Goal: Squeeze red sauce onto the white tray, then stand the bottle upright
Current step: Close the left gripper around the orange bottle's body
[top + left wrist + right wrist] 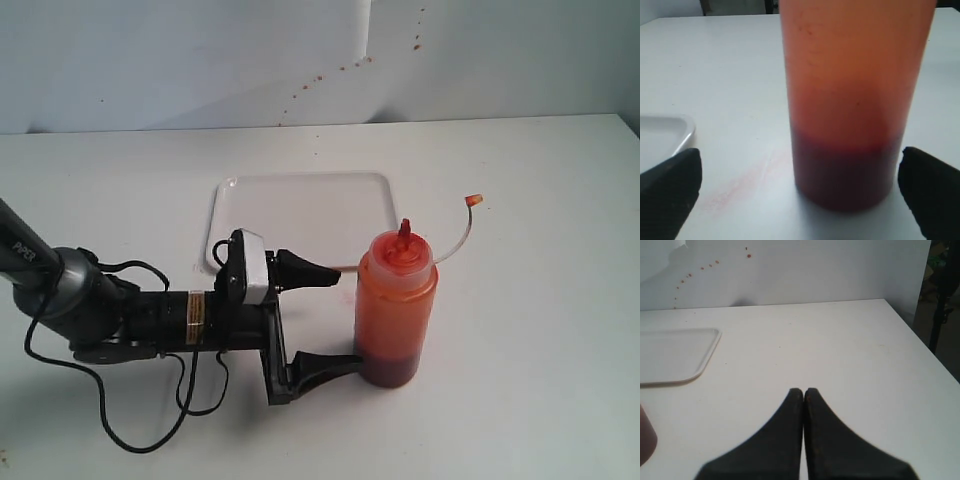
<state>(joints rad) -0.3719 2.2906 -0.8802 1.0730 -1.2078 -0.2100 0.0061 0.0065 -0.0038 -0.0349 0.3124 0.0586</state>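
On the worktop point(520, 380), right of centre: bottle point(395, 310) standing upright on its base, nozzle up. Its tethered cap point(474, 200) hangs out to one side on a thin strap. Body tinted orange-red, darker red only in the lowest part.

White tray point(300, 210) lies flat behind and to the left of the bottle, near it but apart from it. What shows of the tray is bare white, with no red sauce seen on it. The corner nearest the bottle is partly hidden by the claw and the bottle, so that patch is unchecked.

Left claw point(347, 318): spread as wide as it goes, low over the worktop, one finger either side of the bottle's lower body. One pad stands well clear of the wall. The other is just beside it; cannot tell whether it touches. Nothing gripped.

Right claw point(804, 395): jaws pressed together, empty, over bare worktop away from the bottle; not in the exterior view.

Also noted: faint pink smear point(740, 185) on the worktop by the bottle's base; small red specks point(340, 68) on the back wall point(150, 60).

Judgement: the squeeze looks not yet done. Everything seems left to do: grip, lift, tip over the tray, squeeze, set back upright, let go.
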